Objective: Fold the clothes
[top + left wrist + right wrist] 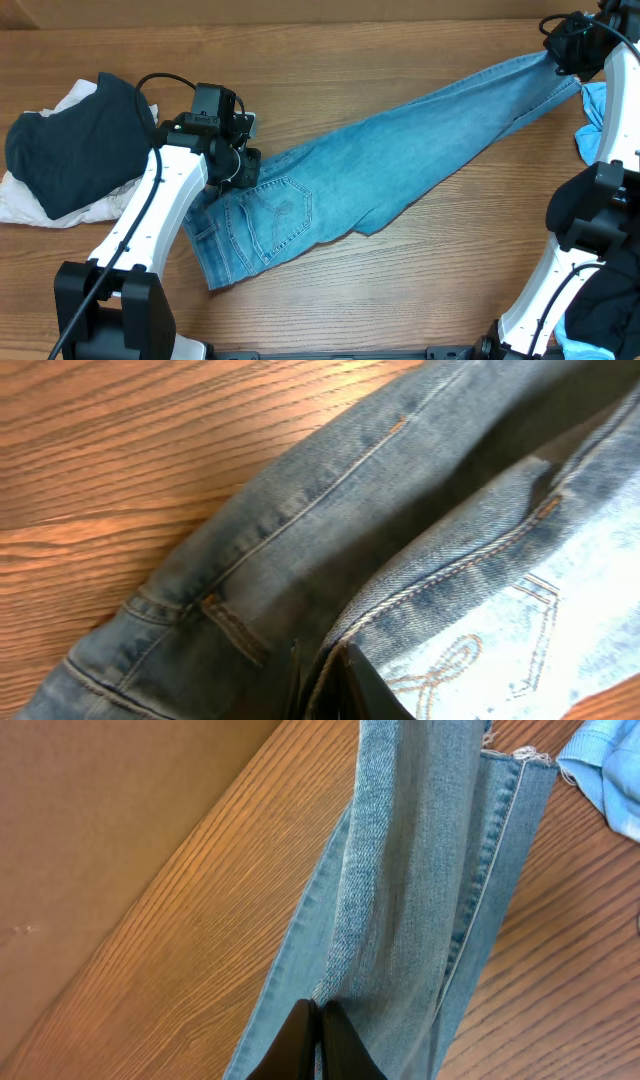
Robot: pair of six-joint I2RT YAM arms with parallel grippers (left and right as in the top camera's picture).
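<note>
The light-blue jeans (390, 150) lie stretched diagonally across the table, waistband and stitched back pockets at lower left, legs running to the upper right. My left gripper (243, 165) is part open around a fold at the waistband edge, seen close up in the left wrist view (325, 685) with a belt loop and pocket stitching beside it. My right gripper (562, 48) is shut on the leg fabric near the frayed hems, seen in the right wrist view (318, 1040), lifting that end off the table.
A dark navy top over a white garment (70, 145) lies at the left. A small sky-blue cloth (592, 125) lies at the right edge, also in the right wrist view (605, 770). A brown wall borders the table's far edge.
</note>
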